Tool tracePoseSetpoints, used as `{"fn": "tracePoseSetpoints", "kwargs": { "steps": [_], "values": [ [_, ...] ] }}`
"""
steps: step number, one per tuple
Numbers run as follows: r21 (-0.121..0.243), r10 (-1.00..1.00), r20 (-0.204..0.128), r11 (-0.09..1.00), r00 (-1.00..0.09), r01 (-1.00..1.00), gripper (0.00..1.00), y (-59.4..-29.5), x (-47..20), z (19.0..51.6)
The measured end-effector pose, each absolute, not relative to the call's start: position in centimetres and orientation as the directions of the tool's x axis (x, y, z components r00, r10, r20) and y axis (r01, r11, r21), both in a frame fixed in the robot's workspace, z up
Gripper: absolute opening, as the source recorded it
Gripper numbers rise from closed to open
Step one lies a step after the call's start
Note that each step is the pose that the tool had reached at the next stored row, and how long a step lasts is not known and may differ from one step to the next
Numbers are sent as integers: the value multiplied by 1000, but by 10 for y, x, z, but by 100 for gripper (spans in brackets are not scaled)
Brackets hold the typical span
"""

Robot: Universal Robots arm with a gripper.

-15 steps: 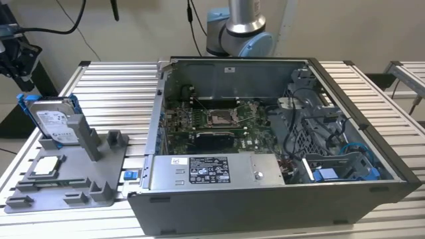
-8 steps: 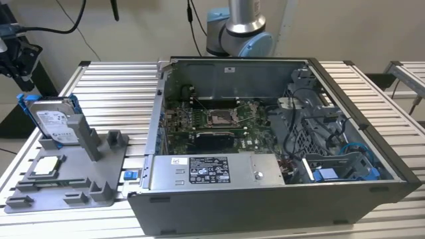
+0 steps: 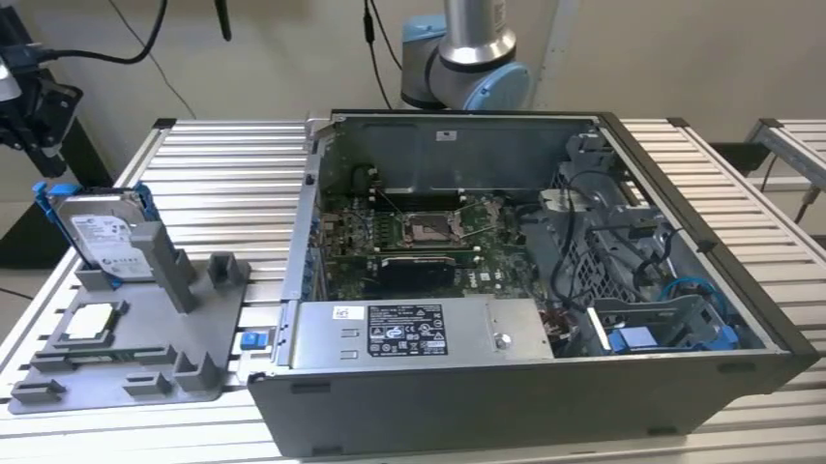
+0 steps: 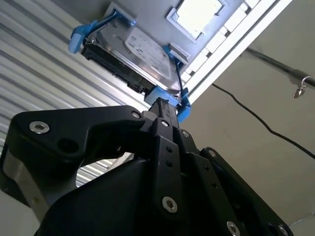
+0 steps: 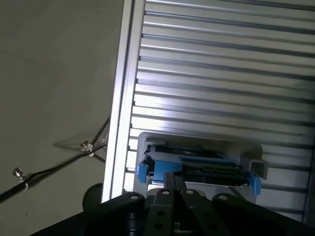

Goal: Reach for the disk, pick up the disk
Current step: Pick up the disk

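Tool (image 3: 49, 166) hangs at the exterior view's far left, just above the disk (image 3: 97, 232), its tip close to the upper corner of the blue bracket. In the first wrist view I see the tool's (image 5: 173, 176) fingers drawn together with nothing held between them. In the second wrist view the tool (image 4: 165, 102) tip sits right at the bracket's blue corner; I cannot tell whether it touches.

The disk (image 5: 206, 169) stands on edge, tilted a little, in a slot of the grey fixture (image 3: 142, 329) on the slatted worktop (image 3: 220, 164). A small square chip (image 3: 88, 322) lies flat in the same fixture, nearer the camera. The open computer case (image 3: 516, 387), with its power supply (image 3: 413, 333), stands well apart toward the exterior view's right. Between tool and disk I see nothing in the way.
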State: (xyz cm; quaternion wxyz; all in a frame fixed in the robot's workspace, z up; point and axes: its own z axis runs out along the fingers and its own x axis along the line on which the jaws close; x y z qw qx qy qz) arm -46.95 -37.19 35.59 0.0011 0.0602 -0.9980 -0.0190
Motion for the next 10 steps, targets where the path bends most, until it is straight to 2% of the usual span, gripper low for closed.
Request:
{"fn": "tracePoseSetpoints", "kwargs": {
  "steps": [10],
  "values": [
    [38,-298,0,954,-955,-298,0,-372,-469,356]
  ]
}}
